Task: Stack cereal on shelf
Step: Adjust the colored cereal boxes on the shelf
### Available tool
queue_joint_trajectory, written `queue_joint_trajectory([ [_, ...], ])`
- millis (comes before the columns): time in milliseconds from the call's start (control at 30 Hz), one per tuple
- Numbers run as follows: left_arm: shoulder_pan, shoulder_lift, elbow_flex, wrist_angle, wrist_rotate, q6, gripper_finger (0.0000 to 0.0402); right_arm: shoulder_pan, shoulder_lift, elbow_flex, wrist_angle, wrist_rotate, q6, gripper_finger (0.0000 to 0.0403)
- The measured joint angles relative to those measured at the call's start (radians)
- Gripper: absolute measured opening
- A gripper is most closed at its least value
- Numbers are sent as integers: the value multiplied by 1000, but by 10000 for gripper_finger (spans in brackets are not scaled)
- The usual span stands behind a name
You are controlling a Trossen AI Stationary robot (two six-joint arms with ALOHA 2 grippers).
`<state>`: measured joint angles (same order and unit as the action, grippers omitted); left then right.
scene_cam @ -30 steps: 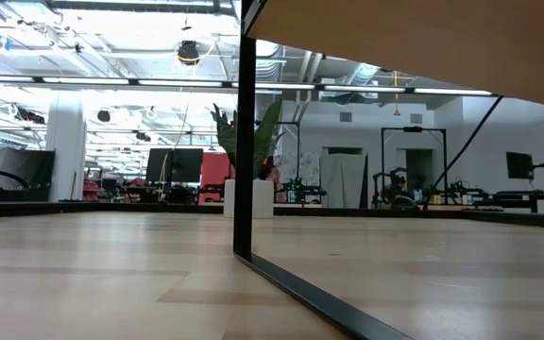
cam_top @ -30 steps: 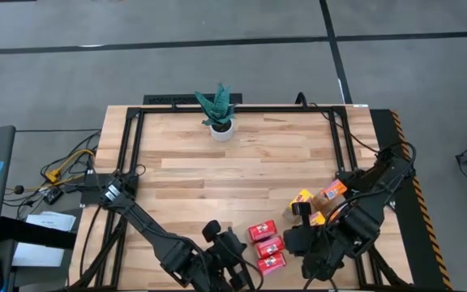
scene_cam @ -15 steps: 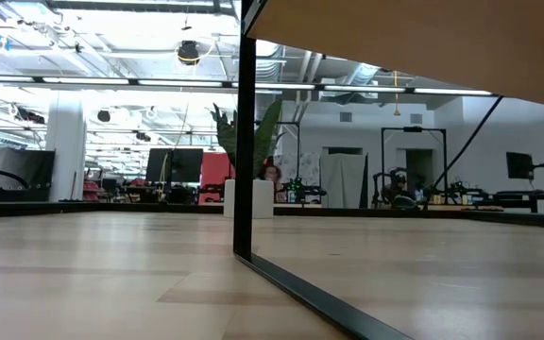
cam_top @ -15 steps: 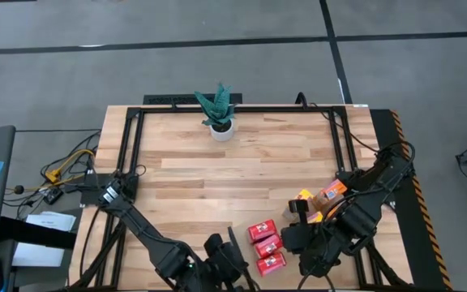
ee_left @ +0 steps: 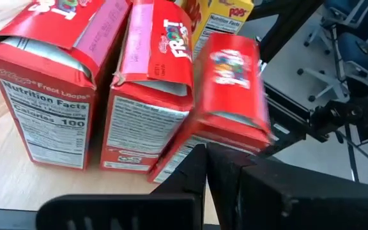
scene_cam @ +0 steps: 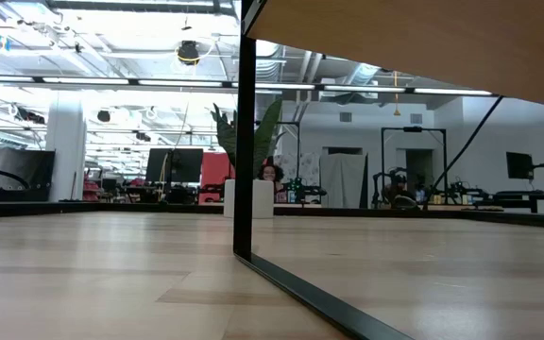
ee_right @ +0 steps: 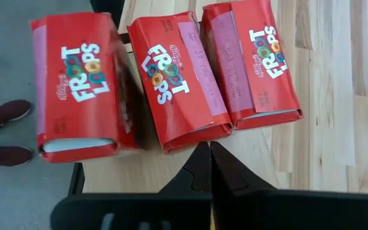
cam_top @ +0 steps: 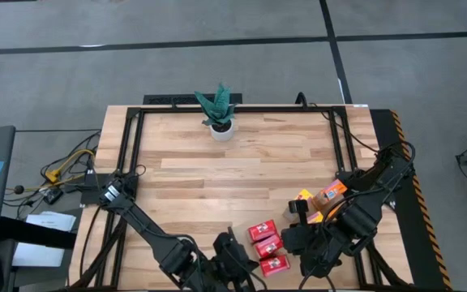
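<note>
Three red cereal boxes lie side by side near the table's near edge (cam_top: 267,246). The nearest one (ee_left: 232,83) is tilted and blurred, and it stands just inside the table's edge (ee_right: 75,89). Yellow and orange boxes (cam_top: 319,197) lie to their right. My left gripper (cam_top: 235,258) is shut, with its tips (ee_left: 204,156) at the tilted box's lower end. My right gripper (cam_top: 292,237) hovers shut over the red boxes (ee_right: 208,152). The shelf's pale board (scene_cam: 423,283) with its dark edge shows only in the low view, and no box is seen on it. My left gripper meets the nearest red box at the lower corner of its end face (ee_left: 185,152) with its shut fingertips, coming from the table's left and slanting slightly down. The box stands tilted, its top leaning away from the middle box. The fingertips cover the exact spot of contact.
A potted plant (cam_top: 220,113) stands at the far edge. A black frame (cam_top: 132,154) runs around the tabletop, with a dark upright post (scene_cam: 244,132) in the low view. A person's shoes (ee_right: 5,112) show on the floor beyond the near edge. Bare wood spans the table's middle.
My left gripper has drifted toward the table's right, closer to the red boxes, and has turned at the wrist. My right gripper has kept still.
</note>
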<state>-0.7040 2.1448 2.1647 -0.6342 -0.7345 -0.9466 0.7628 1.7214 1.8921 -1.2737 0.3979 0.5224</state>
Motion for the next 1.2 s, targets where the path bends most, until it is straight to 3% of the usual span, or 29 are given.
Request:
queue_joint_trajectory([
  [433, 3, 0, 0, -3, -12, 3, 0, 7, -18, 14, -71, 34, 0, 7],
  [667, 3, -39, 45, -28, -5, 39, 0, 34, -53, 206, -251, 76, 0, 17],
  [733, 3, -79, 73, -32, -13, 102, 0, 56, -88, 264, -296, 122, 0, 24],
  [867, 4, -141, 126, -28, 66, 303, 0, 119, -210, 325, -298, 242, -13, 30],
  [967, 3, -174, 152, -35, 70, 445, 0, 181, -342, 320, -297, 430, 29, 21],
  [1067, 3, -210, 157, -58, 61, 520, 0, 250, -486, 248, -297, 622, 140, 9],
  [1200, 16, -230, 155, -157, 49, 463, 0, 334, -655, 53, -300, 741, 277, 9],
])
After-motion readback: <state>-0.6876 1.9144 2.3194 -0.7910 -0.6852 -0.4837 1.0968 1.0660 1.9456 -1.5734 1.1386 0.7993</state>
